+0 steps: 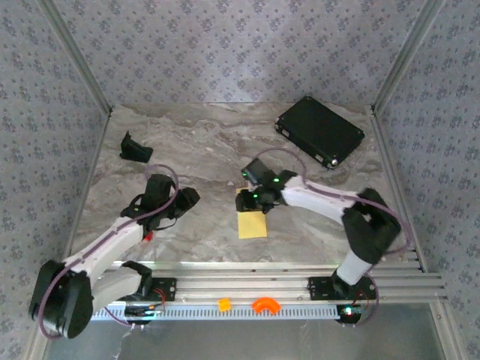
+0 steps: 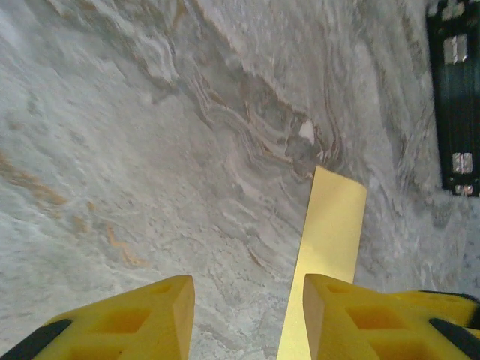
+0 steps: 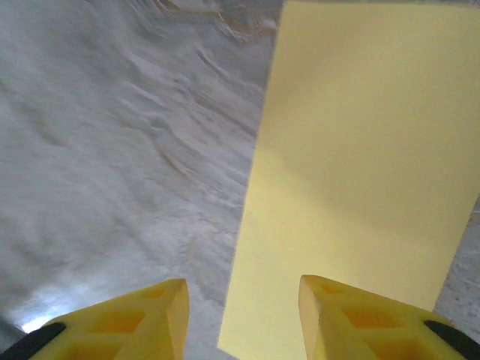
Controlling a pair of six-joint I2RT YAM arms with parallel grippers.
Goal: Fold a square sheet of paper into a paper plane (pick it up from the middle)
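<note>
Right pincer: jaws apart, empty, paper just beneath one finger. Left pincer: jaws apart, paper ahead. Risk: paper skids or creases if finger drags it.

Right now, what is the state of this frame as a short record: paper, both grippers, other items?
paper: yellow, rectangular outline, flat on the table, near its middle
left gripper: open, empty, left of the paper and apart from it
right gripper: open, above the paper's far end, not gripping it
case: black, far right corner
other: black part far left; orange pieces on the near rail
</note>
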